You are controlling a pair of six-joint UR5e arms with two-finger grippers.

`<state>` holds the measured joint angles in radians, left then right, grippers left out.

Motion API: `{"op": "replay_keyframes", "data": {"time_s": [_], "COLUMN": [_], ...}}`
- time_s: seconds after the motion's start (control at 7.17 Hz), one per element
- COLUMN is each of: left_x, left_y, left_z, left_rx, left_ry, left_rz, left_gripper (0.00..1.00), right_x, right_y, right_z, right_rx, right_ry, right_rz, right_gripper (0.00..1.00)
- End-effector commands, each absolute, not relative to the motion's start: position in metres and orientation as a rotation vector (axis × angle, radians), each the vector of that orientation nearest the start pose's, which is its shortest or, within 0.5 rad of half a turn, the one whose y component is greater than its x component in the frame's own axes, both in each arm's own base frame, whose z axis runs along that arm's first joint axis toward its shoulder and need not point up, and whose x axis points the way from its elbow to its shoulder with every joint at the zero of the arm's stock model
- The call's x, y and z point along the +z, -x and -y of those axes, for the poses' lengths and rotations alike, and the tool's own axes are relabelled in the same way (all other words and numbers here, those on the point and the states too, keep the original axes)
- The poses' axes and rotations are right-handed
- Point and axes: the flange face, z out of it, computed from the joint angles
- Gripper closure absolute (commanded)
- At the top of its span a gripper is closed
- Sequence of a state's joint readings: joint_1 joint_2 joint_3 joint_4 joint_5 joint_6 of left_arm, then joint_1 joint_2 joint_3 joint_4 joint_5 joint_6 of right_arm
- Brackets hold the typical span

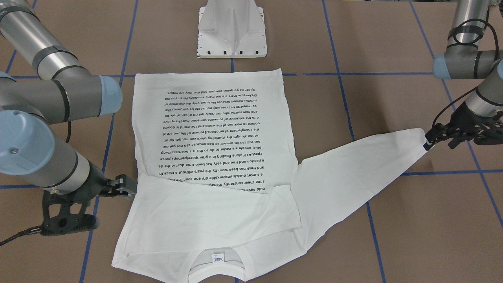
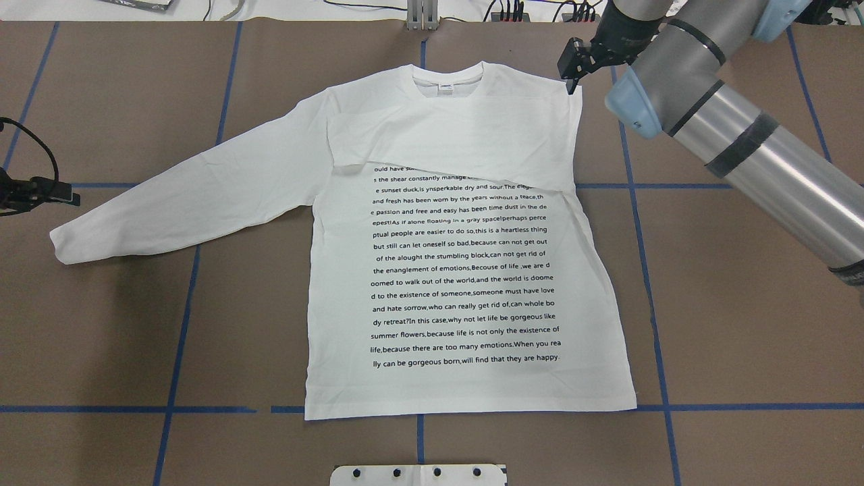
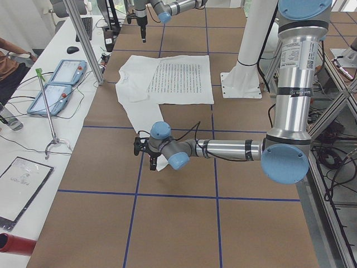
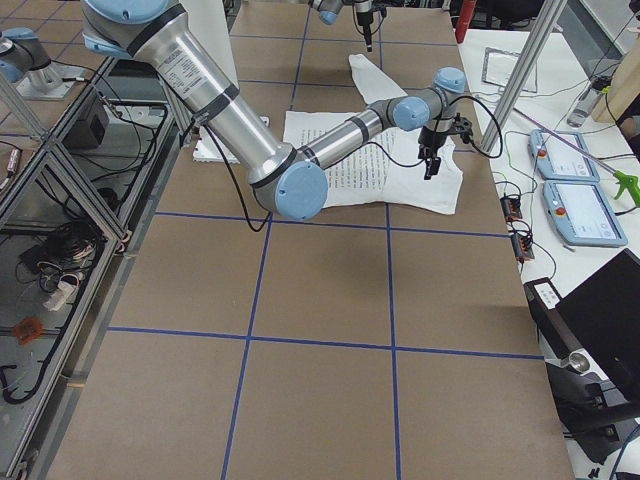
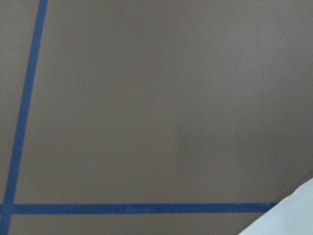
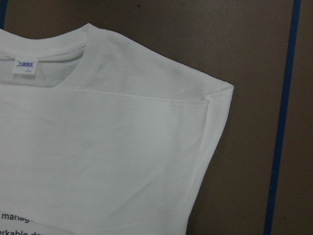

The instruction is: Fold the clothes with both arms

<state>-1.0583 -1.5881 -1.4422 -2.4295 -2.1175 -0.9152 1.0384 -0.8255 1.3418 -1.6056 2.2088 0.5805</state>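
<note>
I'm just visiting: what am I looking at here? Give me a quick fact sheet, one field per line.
Garment: white shirt, print up, flat on table
Folded sleeve: lies across the chest
Other sleeve: stretched out sideways
Left gripper: near the outstretched cuff; grip unclear
Right gripper: near the folded shoulder; grip unclear

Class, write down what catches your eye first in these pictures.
A white shirt with a block of black text lies flat on the brown table, one sleeve folded across its chest. The other sleeve stretches out toward the left pincer, while the right pincer hovers by the shoulder.
</note>
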Motion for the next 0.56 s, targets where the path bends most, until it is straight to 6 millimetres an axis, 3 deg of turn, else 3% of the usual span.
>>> {"op": "replay_keyframes", "data": {"time_s": [0.0, 0.28, 0.42], "left_x": [0.638, 0.623, 0.622], "left_y": [-0.197, -0.234, -0.231], "left_z": [0.475, 0.459, 0.448], "left_rx": [-0.163, -0.173, -0.170], "left_ry": [-0.181, -0.129, -0.126], "left_rz": [-0.849, -0.871, -0.869], "left_gripper": [0.02, 0.06, 0.10], "right_x": [0.323, 0.330, 0.332], "right_y": [0.299, 0.297, 0.297], "right_z": [0.681, 0.679, 0.679], "right_rx": [-0.114, -0.110, -0.109], "right_ry": [-0.066, -0.060, -0.057], "right_rz": [0.781, 0.778, 0.776], "right_gripper": [0.00, 0.00, 0.00]}}
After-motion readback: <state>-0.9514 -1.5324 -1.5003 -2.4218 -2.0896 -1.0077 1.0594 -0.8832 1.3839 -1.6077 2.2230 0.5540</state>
